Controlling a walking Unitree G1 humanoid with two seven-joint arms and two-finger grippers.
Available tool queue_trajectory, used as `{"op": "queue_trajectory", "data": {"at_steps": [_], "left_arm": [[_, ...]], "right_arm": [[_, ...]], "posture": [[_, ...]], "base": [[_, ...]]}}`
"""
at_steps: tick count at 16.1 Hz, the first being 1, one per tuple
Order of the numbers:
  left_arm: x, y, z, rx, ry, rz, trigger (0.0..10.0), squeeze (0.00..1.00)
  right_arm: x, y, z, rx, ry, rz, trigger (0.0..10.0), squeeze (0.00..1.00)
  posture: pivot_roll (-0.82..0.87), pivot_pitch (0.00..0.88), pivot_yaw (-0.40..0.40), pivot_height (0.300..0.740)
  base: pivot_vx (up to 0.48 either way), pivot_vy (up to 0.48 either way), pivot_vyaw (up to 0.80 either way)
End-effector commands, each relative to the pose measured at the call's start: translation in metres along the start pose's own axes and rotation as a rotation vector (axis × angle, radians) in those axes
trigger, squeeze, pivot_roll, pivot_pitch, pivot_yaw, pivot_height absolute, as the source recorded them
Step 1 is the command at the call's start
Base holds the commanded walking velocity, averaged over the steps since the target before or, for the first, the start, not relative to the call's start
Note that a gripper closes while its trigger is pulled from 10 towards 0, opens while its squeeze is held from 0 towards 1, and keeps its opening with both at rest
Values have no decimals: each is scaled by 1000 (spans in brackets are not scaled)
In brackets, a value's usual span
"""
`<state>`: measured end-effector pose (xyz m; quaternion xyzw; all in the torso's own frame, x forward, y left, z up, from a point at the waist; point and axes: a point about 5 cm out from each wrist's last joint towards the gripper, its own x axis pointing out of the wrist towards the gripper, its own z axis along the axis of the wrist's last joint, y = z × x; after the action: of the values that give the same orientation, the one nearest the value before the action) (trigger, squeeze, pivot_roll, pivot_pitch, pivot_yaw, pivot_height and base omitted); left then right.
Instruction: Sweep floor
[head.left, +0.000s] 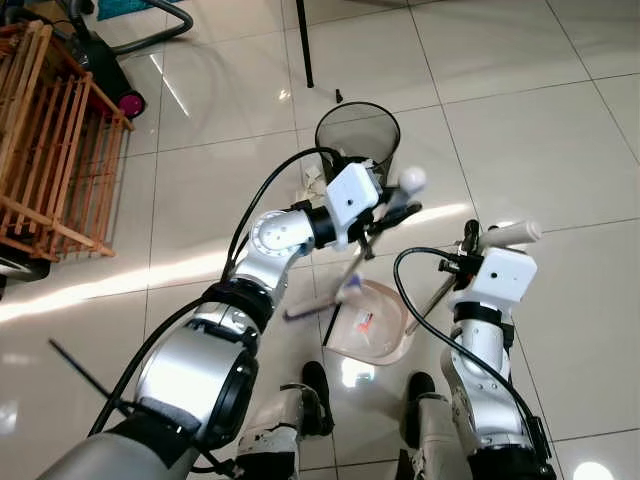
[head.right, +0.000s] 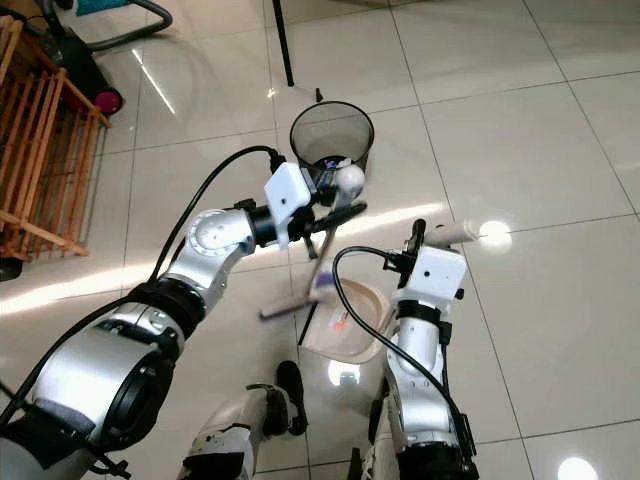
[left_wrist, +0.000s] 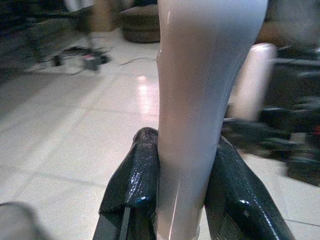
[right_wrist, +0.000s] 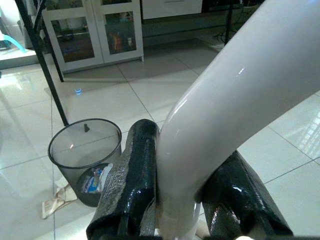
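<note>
My left gripper (head.left: 384, 216) is shut on the white handle of a small broom (head.left: 411, 181). The handle slants down to the purple brush head (head.left: 343, 291), just above the floor. The left wrist view has that handle (left_wrist: 200, 100) clamped between both black fingers (left_wrist: 134, 175). My right gripper (head.left: 468, 243) is shut on the white handle (head.left: 512, 234) of a pale pink dustpan (head.left: 378, 328), which rests on the tiles by my feet. This handle (right_wrist: 225, 100) sits between the fingers (right_wrist: 134, 175) in the right wrist view. A black mesh bin (head.left: 357, 135) stands just beyond the broom.
A wooden slatted rack (head.left: 50, 150) stands at the left, with a vacuum cleaner (head.left: 128, 100) behind it. A thin black pole (head.left: 303, 45) rises beyond the bin. A crumpled paper scrap (right_wrist: 55, 200) lies beside the bin (right_wrist: 85, 150). Glossy white tiles stretch to the right.
</note>
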<state>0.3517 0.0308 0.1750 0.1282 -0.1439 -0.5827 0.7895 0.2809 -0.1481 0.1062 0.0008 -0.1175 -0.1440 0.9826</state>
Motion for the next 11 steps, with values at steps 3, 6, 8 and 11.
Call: {"op": "queue_trajectory", "data": {"at_steps": [3, 6, 8, 11], "left_arm": [[-4, -4, 6, -97, -105, -89, 10000, 0], [0, 0, 25, -86, -190, -125, 10000, 0], [0, 0, 25, -86, -190, -125, 10000, 0], [0, 0, 25, -86, -190, -125, 10000, 0]], "right_arm": [[-7, -6, -20, -31, 107, -12, 10000, 0], [-4, -6, -21, -32, 108, -11, 10000, 0], [-4, -6, -21, -32, 108, -11, 10000, 0], [-4, -6, -21, -32, 108, -11, 10000, 0]], "posture": [[16, 370, 178, 740], [22, 366, 177, 740], [22, 366, 177, 740], [22, 366, 177, 740]], "base": [[0, 0, 0], [0, 0, 0], [0, 0, 0], [0, 0, 0]]}}
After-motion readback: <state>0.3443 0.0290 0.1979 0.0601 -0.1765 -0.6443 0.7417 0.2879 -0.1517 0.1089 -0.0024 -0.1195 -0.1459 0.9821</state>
